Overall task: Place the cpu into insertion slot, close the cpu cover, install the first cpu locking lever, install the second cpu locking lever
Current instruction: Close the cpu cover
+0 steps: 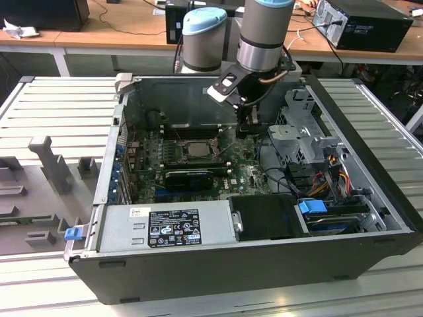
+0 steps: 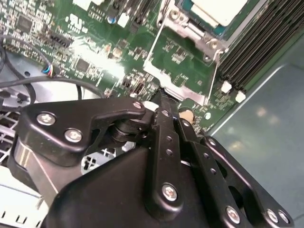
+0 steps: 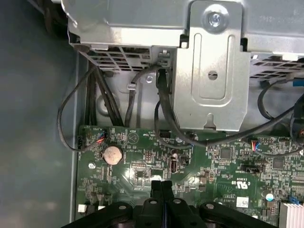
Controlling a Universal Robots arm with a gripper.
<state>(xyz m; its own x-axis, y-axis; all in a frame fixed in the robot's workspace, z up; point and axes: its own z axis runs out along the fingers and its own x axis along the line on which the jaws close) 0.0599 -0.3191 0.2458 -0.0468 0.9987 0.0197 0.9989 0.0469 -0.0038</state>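
On a ribbed grey table [image 1: 53,99] an open computer case [image 1: 264,264] is lying. Inside, the gripper [image 2: 165,98] is hanging, fingers pressed together on nothing, just beside the swung-open cpu cover [image 2: 194,95]; beyond it the cpu [image 2: 218,9] is sitting in the insertion slot [image 2: 211,28].

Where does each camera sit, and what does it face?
Exterior view: above the open computer case, looking down in; arm and gripper show.
Second wrist view: on the wrist, facing motherboard and cpu past the gripper.
First wrist view: on the wrist, facing motherboard and drive cage past the gripper.
All three share the gripper and motherboard.
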